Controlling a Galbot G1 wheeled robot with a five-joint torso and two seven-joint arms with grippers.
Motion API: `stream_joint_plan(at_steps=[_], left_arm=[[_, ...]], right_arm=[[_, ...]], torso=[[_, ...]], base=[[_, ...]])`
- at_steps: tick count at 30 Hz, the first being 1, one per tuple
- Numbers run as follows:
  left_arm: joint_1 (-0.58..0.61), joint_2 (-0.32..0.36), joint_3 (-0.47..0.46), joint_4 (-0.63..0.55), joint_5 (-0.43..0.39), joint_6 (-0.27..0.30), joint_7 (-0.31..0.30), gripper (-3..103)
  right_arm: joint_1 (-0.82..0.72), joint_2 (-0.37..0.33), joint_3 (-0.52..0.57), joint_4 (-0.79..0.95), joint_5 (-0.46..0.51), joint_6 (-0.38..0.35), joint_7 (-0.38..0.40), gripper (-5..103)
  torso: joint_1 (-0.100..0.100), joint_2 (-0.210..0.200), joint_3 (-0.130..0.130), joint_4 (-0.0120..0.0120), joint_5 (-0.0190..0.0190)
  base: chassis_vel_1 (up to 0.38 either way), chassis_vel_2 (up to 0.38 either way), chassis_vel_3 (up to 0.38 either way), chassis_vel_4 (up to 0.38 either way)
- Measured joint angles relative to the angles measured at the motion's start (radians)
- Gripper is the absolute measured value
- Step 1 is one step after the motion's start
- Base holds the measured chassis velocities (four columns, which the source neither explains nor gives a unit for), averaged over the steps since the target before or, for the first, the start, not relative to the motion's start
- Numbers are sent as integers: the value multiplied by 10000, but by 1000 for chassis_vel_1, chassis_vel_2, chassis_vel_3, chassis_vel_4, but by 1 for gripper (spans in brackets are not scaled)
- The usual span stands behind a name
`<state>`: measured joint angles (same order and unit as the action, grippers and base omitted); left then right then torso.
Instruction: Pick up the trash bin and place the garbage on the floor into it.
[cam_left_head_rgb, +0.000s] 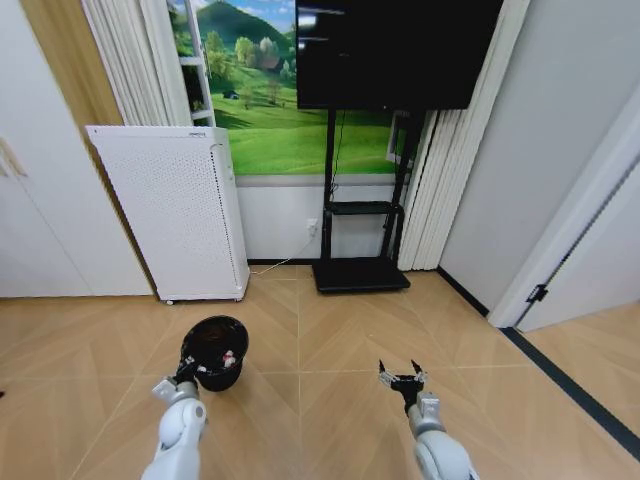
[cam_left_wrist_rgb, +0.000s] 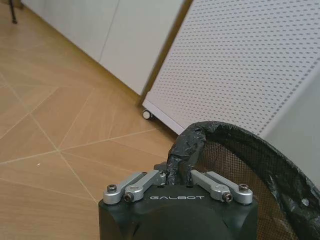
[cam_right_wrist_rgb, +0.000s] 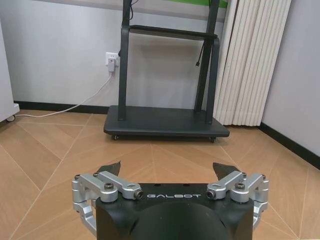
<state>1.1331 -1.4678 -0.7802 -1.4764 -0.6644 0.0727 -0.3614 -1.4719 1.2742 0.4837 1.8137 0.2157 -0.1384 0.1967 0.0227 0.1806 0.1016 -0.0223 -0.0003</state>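
Observation:
The trash bin (cam_left_head_rgb: 215, 352) is a small round black basket lined with a black bag, low in front of me to the left. My left gripper (cam_left_head_rgb: 186, 376) is shut on its near rim; in the left wrist view the fingers (cam_left_wrist_rgb: 150, 179) pinch the bunched bag at the bin's rim (cam_left_wrist_rgb: 186, 145), and its mesh wall (cam_left_wrist_rgb: 235, 162) shows. A small red-and-white piece of garbage (cam_left_head_rgb: 229, 358) lies inside the bin. My right gripper (cam_left_head_rgb: 402, 374) hangs open over bare floor to the right, with nothing between its fingers (cam_right_wrist_rgb: 109, 169).
A tall white perforated appliance (cam_left_head_rgb: 170, 210) on casters stands behind the bin. A black TV stand (cam_left_head_rgb: 360, 272) with a flat base (cam_right_wrist_rgb: 165, 122) is against the far wall. A power cord (cam_right_wrist_rgb: 75, 107) runs along the floor. A doorway frame (cam_left_head_rgb: 560, 250) is to the right.

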Motion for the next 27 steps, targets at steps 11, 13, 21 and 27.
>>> stream_joint_plan(at_steps=[11, 13, 21, 27], left_arm=[[-1614, 254, -52, 2432, -1424, 92, -569, 7], [-1765, 238, -53, 2611, -1485, 85, -703, 7], [-2212, 273, -35, 3155, -1622, -103, -1045, 7], [-2155, 380, -45, 3154, -1565, -210, -1096, 7]], right_arm=[[-108, 9, 155, -122, -29, 4, 13, 100], [-102, -10, 176, -160, -29, 5, 18, 100], [12, 18, 174, -292, -54, 8, 158, 100], [78, 51, 122, -343, -131, -8, 173, 100]], torso=[[1, 0, 0, -2, 5], [1, 0, 0, -1, 3], [0, 0, -1, -1, 3], [0, 0, -1, 0, 2]], base=[[0, 0, 0, 0], [0, 0, 0, 0], [0, 0, 0, 0], [0, 0, 0, 0]])
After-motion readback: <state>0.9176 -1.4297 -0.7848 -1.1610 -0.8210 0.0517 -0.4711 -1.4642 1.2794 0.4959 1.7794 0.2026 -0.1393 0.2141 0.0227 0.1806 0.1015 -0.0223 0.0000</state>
